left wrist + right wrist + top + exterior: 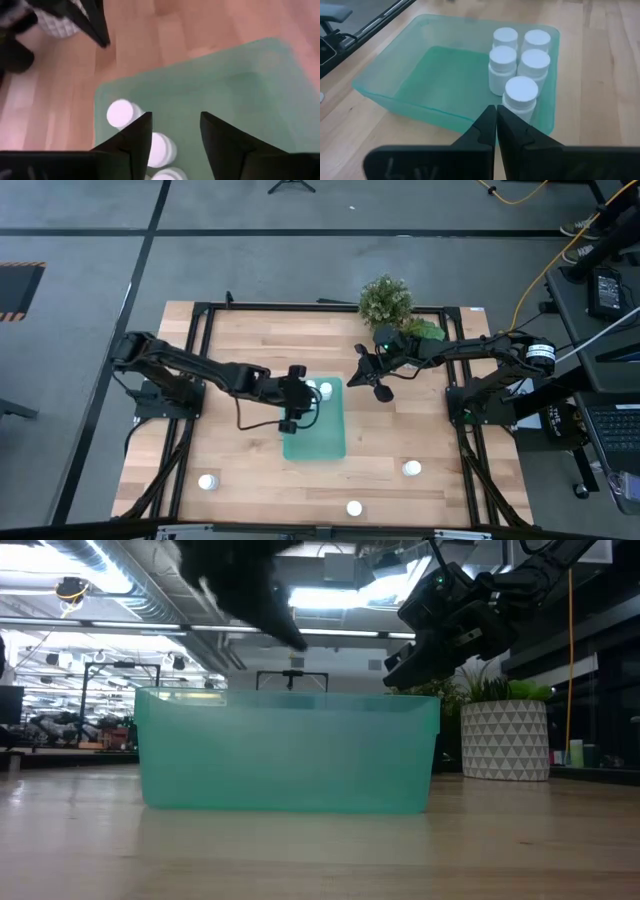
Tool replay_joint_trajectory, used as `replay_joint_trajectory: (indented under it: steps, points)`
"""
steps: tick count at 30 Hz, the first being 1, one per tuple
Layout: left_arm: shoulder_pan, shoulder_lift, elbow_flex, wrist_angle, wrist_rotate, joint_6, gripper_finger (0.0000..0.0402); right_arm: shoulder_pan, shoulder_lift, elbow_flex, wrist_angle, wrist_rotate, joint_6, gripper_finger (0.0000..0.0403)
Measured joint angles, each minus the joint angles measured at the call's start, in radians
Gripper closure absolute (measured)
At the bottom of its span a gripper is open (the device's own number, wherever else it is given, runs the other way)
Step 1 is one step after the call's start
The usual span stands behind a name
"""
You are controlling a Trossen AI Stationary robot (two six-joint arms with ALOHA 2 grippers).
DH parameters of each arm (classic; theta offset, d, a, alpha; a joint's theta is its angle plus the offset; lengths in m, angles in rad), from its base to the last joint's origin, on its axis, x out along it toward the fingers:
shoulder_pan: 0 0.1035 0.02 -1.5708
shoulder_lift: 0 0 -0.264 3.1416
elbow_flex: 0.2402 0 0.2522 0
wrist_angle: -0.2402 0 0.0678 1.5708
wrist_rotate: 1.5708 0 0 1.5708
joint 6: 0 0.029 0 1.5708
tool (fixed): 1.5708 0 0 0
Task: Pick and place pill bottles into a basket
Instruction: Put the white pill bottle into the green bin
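The teal basket [314, 425] stands at the table's middle, and several white pill bottles [520, 65] stand upright in its far end. My left gripper [175, 125] hovers open above the basket, over those bottles [120, 113], with nothing between its fingers. My right gripper [496, 117] hangs shut and empty just off the basket's far right corner [375, 375]. Three more bottles stand on the table: near left [207, 481], near middle [354, 508] and near right [412, 468].
A white patterned plant pot [505, 740] with a green plant [385, 300] stands at the table's far edge, behind my right gripper. Bare wood lies to the left and right of the basket [285, 750].
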Motion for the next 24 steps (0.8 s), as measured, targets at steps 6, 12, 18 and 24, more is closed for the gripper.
replay_joint_trajectory:
  steps: [6, 12, 18, 24]
  points:
    - [-0.031, -0.101, -0.002, -0.14, -0.003, 0.007, 0.0265, 0.011, -0.021, 0.001, -0.026, -0.038, -0.059, 0.0385]
    - [-0.065, -0.173, -0.032, -0.152, -0.139, -0.053, 0.0334, 0.012, -0.142, 0.001, -0.204, -0.045, -0.155, 0.0398]
    - [-0.097, -0.223, -0.101, -0.103, -0.257, -0.098, 0.0396, 0.074, -0.254, 0.002, -0.304, -0.057, -0.163, 0.04]
    - [-0.119, -0.227, -0.147, -0.003, -0.259, -0.102, 0.0399, 0.202, -0.263, 0.001, -0.362, -0.007, -0.137, 0.0401]
